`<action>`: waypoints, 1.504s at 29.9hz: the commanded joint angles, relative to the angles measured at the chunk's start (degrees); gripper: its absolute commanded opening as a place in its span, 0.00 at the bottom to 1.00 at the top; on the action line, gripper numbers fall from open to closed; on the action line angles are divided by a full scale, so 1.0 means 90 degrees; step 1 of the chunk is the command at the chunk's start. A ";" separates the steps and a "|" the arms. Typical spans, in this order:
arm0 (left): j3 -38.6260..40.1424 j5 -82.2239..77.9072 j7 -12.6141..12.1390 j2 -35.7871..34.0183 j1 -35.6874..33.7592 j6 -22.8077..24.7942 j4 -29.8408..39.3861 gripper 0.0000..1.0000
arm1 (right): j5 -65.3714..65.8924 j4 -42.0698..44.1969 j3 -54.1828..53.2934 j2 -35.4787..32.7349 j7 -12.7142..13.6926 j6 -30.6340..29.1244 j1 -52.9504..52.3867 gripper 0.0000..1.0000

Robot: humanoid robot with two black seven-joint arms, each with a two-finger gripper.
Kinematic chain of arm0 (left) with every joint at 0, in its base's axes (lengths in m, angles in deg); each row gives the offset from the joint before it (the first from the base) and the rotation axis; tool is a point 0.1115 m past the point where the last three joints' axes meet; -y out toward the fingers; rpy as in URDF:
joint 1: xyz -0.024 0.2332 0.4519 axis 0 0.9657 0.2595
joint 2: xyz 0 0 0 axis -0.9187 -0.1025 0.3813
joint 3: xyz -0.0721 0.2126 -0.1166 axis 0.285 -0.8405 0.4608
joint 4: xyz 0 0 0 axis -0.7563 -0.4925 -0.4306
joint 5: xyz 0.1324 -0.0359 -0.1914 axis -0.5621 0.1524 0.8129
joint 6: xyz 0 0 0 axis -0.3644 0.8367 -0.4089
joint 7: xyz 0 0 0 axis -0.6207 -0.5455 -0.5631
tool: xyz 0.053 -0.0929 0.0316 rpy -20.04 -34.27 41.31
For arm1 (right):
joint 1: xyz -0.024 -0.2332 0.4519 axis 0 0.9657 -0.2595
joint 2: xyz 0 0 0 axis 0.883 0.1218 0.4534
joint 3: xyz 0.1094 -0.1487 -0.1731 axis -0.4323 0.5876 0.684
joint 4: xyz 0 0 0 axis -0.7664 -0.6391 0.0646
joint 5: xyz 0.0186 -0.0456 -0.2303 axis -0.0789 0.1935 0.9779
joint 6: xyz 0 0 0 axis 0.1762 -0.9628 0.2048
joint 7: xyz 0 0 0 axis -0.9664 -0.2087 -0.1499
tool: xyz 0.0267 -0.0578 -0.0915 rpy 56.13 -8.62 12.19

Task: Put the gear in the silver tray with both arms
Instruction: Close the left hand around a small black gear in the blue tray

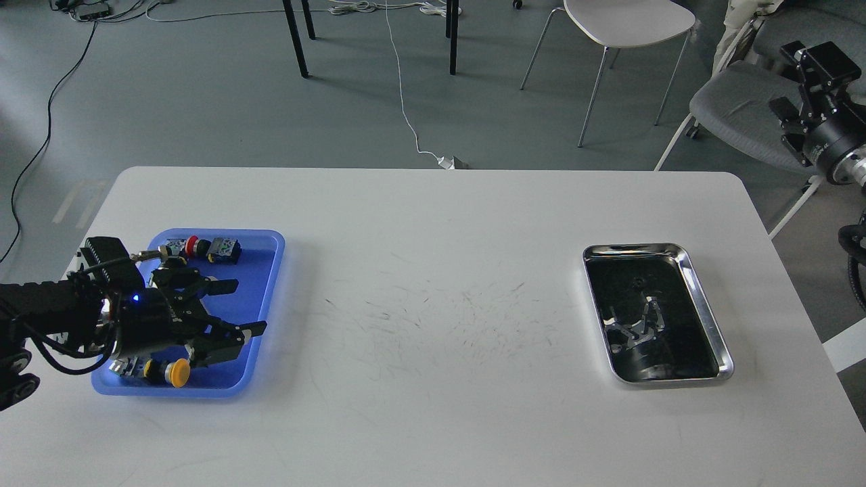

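Gear isn't visible, probably hidden beneath the left gripper, whose fingers spread wide over the blue tray to straddle it; silver tray waits empty

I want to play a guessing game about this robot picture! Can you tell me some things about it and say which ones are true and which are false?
1. The left claw is open above the blue tray. True.
2. The silver tray sits inside the blue tray. False: they are far apart, at opposite ends of the white table.
3. A yellow button lies in the blue tray. True.
4. The right claw is touching the silver tray. False: it is raised off to the side, away from the table.
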 commanded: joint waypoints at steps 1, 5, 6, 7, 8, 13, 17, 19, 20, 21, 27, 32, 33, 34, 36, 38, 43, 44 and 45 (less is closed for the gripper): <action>-0.0105 -0.0121 0.0000 0.0086 0.0012 -0.0109 -0.0152 0.84 | -0.0389 0.0066 -0.0014 0.0009 0.0000 -0.0014 0.0048 0.94; -0.0173 -0.0170 0.0000 0.0155 0.0002 -0.0148 -0.0259 0.82 | -0.0936 0.0086 -0.0034 0.0019 0.0000 -0.0034 0.0117 0.94; -0.0183 -0.0199 0.0000 0.0165 0.0012 -0.0177 -0.0327 0.80 | -0.1034 0.0096 -0.0034 0.0029 0.0000 -0.0014 0.0127 0.94; -0.0193 -0.0248 0.0000 0.0165 0.0012 -0.0226 -0.0347 0.80 | -0.1132 0.0106 -0.0043 0.0038 0.0000 0.0005 0.0127 0.94; -0.0202 -0.0316 0.0000 0.0174 0.0031 -0.0284 -0.0367 0.79 | -0.1220 0.0106 -0.0072 0.0048 0.0000 0.0006 0.0156 0.94; -0.0241 -0.0453 0.0000 0.0272 0.0032 -0.0518 -0.0650 0.76 | -0.1806 0.0106 -0.0404 0.0087 0.0000 0.0132 0.0292 0.94; -0.0349 -0.0483 0.0000 0.0272 0.0022 -0.0616 -0.0680 0.75 | -0.2060 0.0106 -0.0638 0.0097 0.0000 0.0201 0.0409 0.94; -0.0388 -0.0492 0.0000 0.0272 0.0032 -0.0656 -0.0718 0.73 | -0.2138 0.0106 -0.0765 0.0107 0.0000 0.0211 0.0517 0.94; -0.0407 -0.0492 0.0000 0.0272 0.0022 -0.0656 -0.0728 0.72 | -0.2138 0.0106 -0.0814 0.0145 0.0000 0.0211 0.0537 0.94; -0.0437 -0.0492 0.0000 0.0282 0.0022 -0.0656 -0.0738 0.71 | -0.2138 0.0106 -0.0873 0.0214 0.0000 0.0220 0.0546 0.94; -0.0486 -0.0502 0.0000 0.0379 0.0022 -0.0665 -0.0903 0.57 | -0.2138 0.0086 -0.0952 0.0361 0.0000 0.0357 0.0644 0.94; -0.0515 -0.0551 0.0000 0.0497 0.0032 -0.0685 -0.1158 0.57 | -0.2138 0.0086 -0.0952 0.0361 0.0000 0.0357 0.0644 0.94; -0.0525 -0.0580 0.0000 0.0545 0.0032 -0.0704 -0.1206 0.57 | -0.2138 0.0086 -0.0981 0.0361 0.0000 0.0357 0.0644 0.94; -0.0525 -0.0590 0.0000 0.0604 0.0032 -0.0714 -0.1236 0.57 | -0.2138 0.0086 -0.0991 0.0361 0.0000 0.0357 0.0644 0.94; -0.0525 -0.0600 0.0000 0.0662 0.0032 -0.0714 -0.1314 0.57 | -0.2138 0.0067 -0.1020 0.0361 0.0000 0.0357 0.0644 0.94; -0.0535 -0.0610 0.0000 0.0692 0.0032 -0.0724 -0.1431 0.57 | -0.2138 0.0086 -0.1049 0.0361 0.0000 0.0367 0.0654 0.94; -0.0573 -0.0619 0.0000 0.0790 0.0032 -0.0724 -0.1568 0.57 | -0.2138 0.0076 -0.1059 0.0400 0.0000 0.0367 0.0644 0.94; -0.0622 -0.0610 0.0000 0.0809 0.0022 -0.0724 -0.1626 0.57 | -0.2138 0.0076 -0.1049 0.0409 0.0000 0.0367 0.0644 0.94; -0.0681 -0.0610 0.0000 0.0819 0.0022 -0.0724 -0.1675 0.57 | -0.2138 0.0076 -0.1049 0.0410 0.0000 0.0367 0.0654 0.94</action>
